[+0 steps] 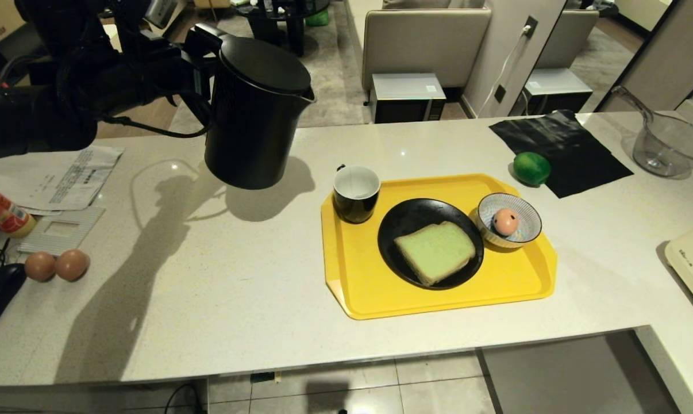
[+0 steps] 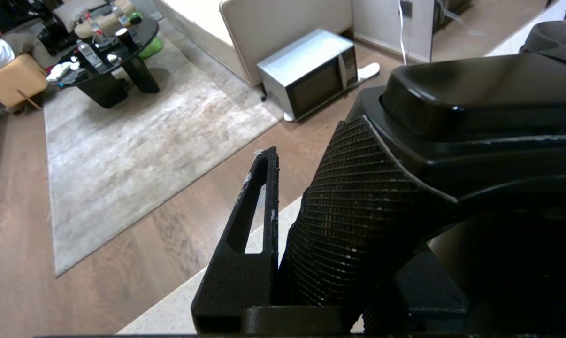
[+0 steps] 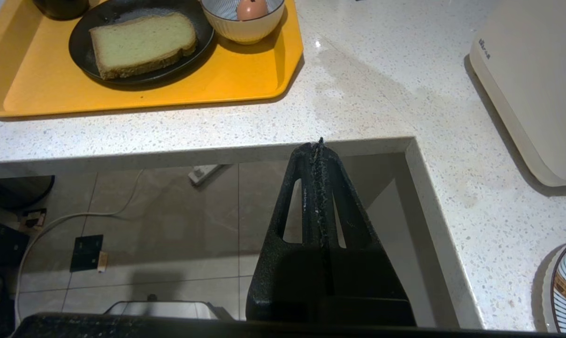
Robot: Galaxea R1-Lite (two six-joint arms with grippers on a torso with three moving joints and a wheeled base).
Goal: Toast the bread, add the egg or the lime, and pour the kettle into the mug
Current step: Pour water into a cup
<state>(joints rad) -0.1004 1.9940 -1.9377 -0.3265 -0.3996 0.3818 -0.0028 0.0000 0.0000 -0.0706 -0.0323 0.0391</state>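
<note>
Tray [image 1: 346, 299] sits nearest, by the counter's front edge, and holds most of the task. Left to right on it: mug [image 1: 355, 192] at the tray's back-left corner, white inside, looks empty; bread [image 1: 435, 251] flat on a black plate [image 1: 401, 221] mid-tray; egg [image 1: 504, 221] in the striped bowl [image 1: 524, 230] at the tray's right edge. Lime [image 1: 531, 167] is off the tray, toward the counter's back-right, beside a black sheet [image 1: 576, 149]. Progress, my read: bread and egg steps done, lime unused, pour left. Kettle [image 1: 254, 115] hangs upright, clear of the counter near its back-left edge, well short of the mug. Left gripper [image 2: 283, 244] is clamped on the kettle's handle [image 2: 358, 225], one finger [image 2: 257, 206] against the ribbed grip. Right gripper [image 3: 321, 197] is parked below the counter's front edge, fingers pressed together, empty.
</note>
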